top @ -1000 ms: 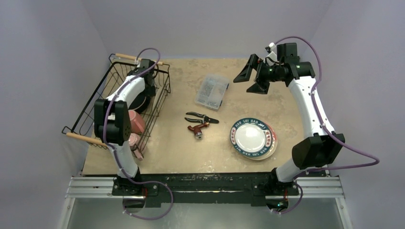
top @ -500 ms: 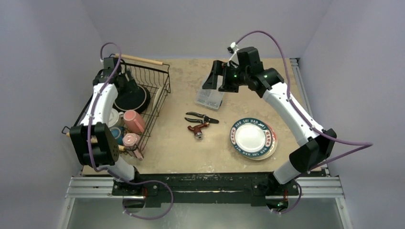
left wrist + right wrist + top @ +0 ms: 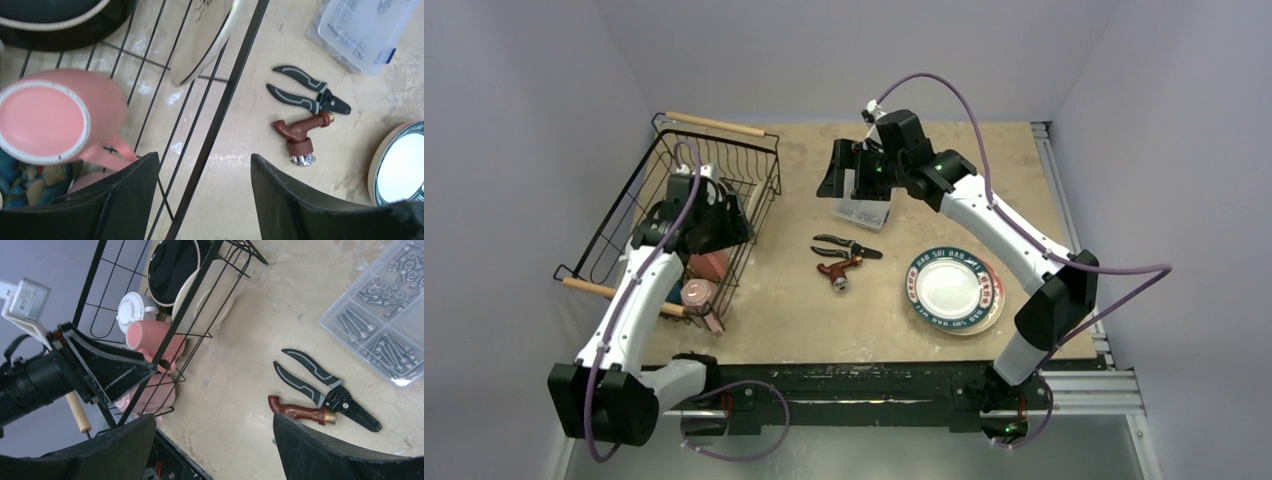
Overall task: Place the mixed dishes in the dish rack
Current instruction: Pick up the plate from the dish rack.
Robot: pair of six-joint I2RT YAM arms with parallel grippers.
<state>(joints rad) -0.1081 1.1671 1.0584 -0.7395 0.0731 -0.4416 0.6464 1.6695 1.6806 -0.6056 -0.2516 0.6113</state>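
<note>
The dish rack [image 3: 624, 215] stands at the left, with wooden handles. It holds pink mugs [image 3: 697, 296], a white cup [image 3: 132, 310], a dark plate [image 3: 175, 265] and a cream plate [image 3: 207, 295]. A pink mug [image 3: 55, 117] lies below my left gripper [image 3: 724, 228], which is open and empty over the rack's right wall [image 3: 220, 115]. My right gripper [image 3: 849, 180] is open and empty above the clear box. A teal-patterned plate [image 3: 952, 288] sits on a red-rimmed plate [image 3: 996, 290] on the table at the right.
A clear plastic box [image 3: 864, 205] of hardware lies mid-table under the right gripper. Black pliers [image 3: 849, 245] and a brown pipe fitting [image 3: 836, 270] lie between the rack and the plates. The left gripper also shows in the right wrist view [image 3: 110, 370].
My left gripper has swung from the rack's far corner to its right wall. My right gripper has moved left from the far right to above the clear box.
</note>
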